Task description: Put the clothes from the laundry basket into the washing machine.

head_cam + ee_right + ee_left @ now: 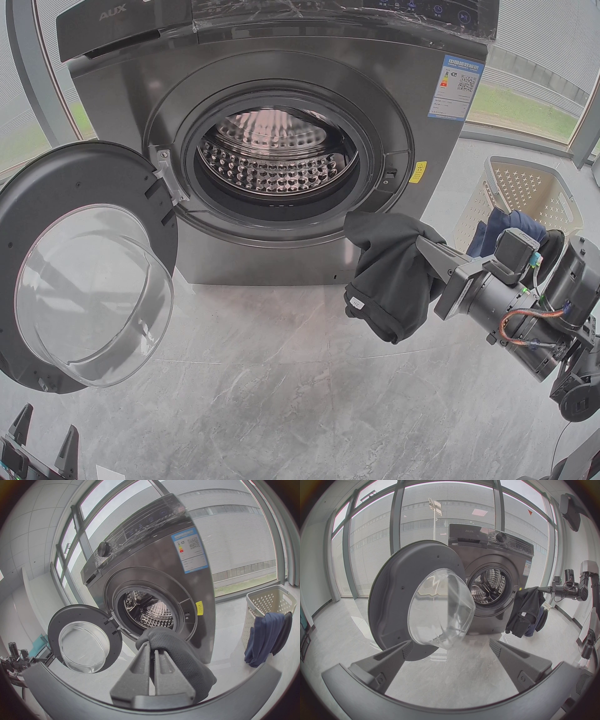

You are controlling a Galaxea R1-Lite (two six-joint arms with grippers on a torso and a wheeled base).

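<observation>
Grey floor (281, 387) runs to the windows (372, 542). 1 black garment (390, 275) hangs long axis down from the right claw (153, 655), which is clamped on it, just right of and nearer than the drum mouth (278, 159) of the 1 washer (406, 112). So the mouth lies left and farther, and its door (81, 262) is open leftward. The left claw (49, 425), fingers apart, sits near left, well apart from the garment. 1 basket (531, 161) at far right carries 2 more pieces: a blue piece (500, 228) and a dark piece (284, 630).

The washing machine (275, 156) has its door (81, 262) swung open to its left. To the machine's right sits the laundry basket (531, 187), with clothes (500, 228) over its near rim. Before the machine's lower right corner, a garment (387, 281) hangs from the right gripper (425, 245).
</observation>
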